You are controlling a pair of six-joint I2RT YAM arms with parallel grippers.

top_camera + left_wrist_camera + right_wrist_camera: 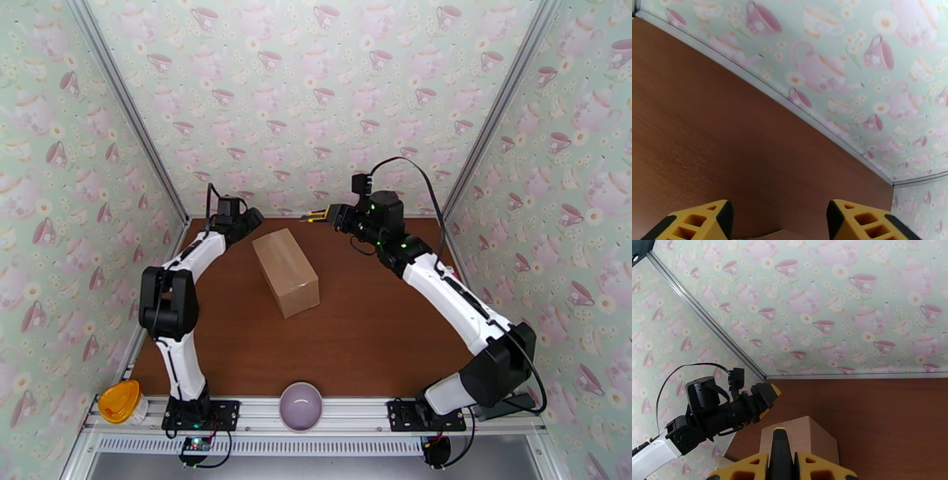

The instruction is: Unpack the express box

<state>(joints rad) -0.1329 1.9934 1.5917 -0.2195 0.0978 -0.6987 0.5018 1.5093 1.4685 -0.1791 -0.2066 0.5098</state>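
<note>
The express box (286,272), a plain brown carton with its flaps closed, lies on the brown table (379,347), angled from back left to front right. My left gripper (251,221) hovers just behind the box's back-left end. In the left wrist view this gripper (780,211) stands open with bare table between its yellow fingers. My right gripper (316,215) is above the back of the table, to the right of the box's far end. In the right wrist view it (781,455) is shut on a slim black tool (780,441) with a yellow tip, and the box (805,435) lies beyond it.
A lilac bowl (301,405) rests on the near rail between the arm bases. An orange-yellow object (120,401) sits at the near left corner. Teapot-patterned walls close the table on three sides. The left arm (711,413) reaches in along the left wall.
</note>
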